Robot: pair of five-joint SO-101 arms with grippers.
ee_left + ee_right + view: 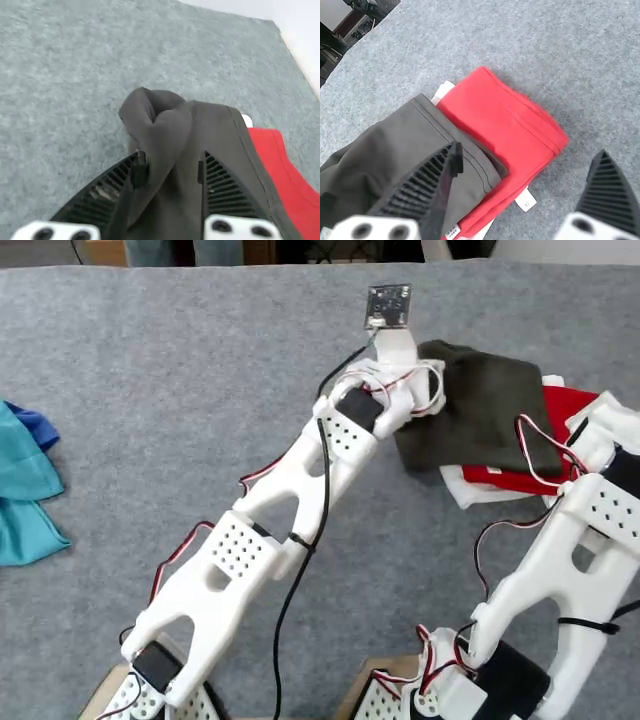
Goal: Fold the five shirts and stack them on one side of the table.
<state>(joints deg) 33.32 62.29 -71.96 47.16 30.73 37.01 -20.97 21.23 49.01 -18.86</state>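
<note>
From above, your left arm [300,480] lay stretched across the grey surface [180,370] to the dark shirt [480,405]. This shirt was on top of a red shirt [575,405] and a white shirt [470,490] at the right side. Your right arm [580,540] was at this stack too. A teal shirt [25,500] and a blue shirt [35,425] lay crumpled at the left edge, close together.

In the left wrist view, your left jaws were opening around a raised fold of the dark shirt [175,145], with the red shirt [272,155] beside it.

In the right wrist view, your right jaws were spread wide and held nothing. One was over the dark shirt [385,145], the other over the surface beside the red shirt [505,125].
</note>
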